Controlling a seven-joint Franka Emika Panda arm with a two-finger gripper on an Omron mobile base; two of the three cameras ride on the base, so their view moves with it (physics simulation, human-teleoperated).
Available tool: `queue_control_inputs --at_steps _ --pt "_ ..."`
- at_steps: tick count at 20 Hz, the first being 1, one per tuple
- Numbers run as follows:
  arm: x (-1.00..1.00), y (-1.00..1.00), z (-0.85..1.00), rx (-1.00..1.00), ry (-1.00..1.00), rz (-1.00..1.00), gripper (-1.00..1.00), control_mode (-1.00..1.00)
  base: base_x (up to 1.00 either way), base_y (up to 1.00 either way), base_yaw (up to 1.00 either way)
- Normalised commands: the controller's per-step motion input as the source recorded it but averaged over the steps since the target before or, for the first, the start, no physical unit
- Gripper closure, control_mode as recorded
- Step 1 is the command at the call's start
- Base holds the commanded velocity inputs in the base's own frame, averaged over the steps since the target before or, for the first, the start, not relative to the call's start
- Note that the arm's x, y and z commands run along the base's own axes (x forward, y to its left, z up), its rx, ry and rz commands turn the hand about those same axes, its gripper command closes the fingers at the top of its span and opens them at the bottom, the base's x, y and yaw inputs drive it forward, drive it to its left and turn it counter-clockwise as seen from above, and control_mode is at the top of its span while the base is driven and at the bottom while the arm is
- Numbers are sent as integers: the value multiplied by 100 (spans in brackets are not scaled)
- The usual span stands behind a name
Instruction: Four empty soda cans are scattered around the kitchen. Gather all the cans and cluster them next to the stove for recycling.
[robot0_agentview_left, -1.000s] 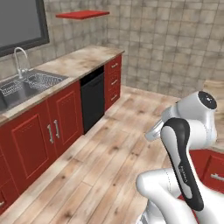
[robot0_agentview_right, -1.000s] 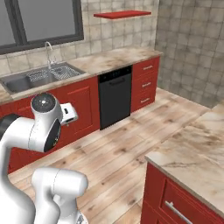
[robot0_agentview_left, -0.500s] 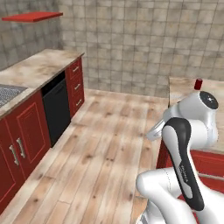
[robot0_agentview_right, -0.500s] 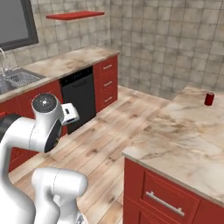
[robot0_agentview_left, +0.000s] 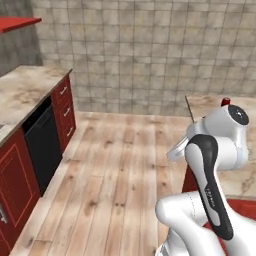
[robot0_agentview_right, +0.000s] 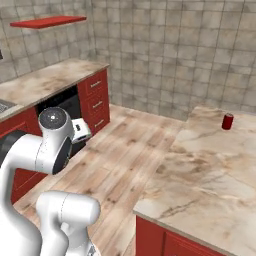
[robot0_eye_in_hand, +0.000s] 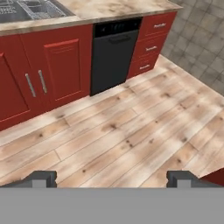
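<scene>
We see one red soda can (robot0_agentview_right: 227, 121) upright on the far part of the marbled bench (robot0_agentview_right: 210, 175) at right in the right base view, well apart from the arm. In the left base view the same can (robot0_agentview_left: 226, 101) shows as a small red tip just above the arm's upper joint, on the bench (robot0_agentview_left: 205, 104) surface behind it.

Hand (robot0_eye_in_hand: 112, 178): fingertips (robot0_eye_in_hand: 41, 178) stand wide apart at the bottom of the hand view, w/ nothing between them; it grips nothing. It points down over the wood floor (robot0_eye_in_hand: 131, 140), facing the red cabinets (robot0_eye_in_hand: 48, 70) and the black dishwasher front (robot0_eye_in_hand: 116, 54).

Approx. layout: a second bench run (robot0_agentview_right: 45, 82) w/ red drawers (robot0_agentview_right: 95, 102) sits along the left wall in the right base view; a red wall shelf (robot0_agentview_right: 47, 21) hangs above it. A sink corner (robot0_eye_in_hand: 30, 8) shows at top left of the hand view. Tan tiled wall (robot0_agentview_left: 150, 55) closes the far end of the room.
</scene>
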Motion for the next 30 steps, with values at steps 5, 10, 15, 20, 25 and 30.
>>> queue_control_inputs --at_steps 5,10,15,20,25,30 --pt "0 0 0 0 0 0 -100 100 76 38 -31" --pt "0 0 0 0 0 0 -100 100 78 39 -34" --pt "0 0 0 0 0 0 -100 100 90 55 -31" --pt "0 0 0 0 0 0 -100 100 99 56 -28" --pt "0 0 0 0 0 0 -100 100 80 73 -24" --pt "0 0 0 0 0 0 -100 100 16 93 -1"
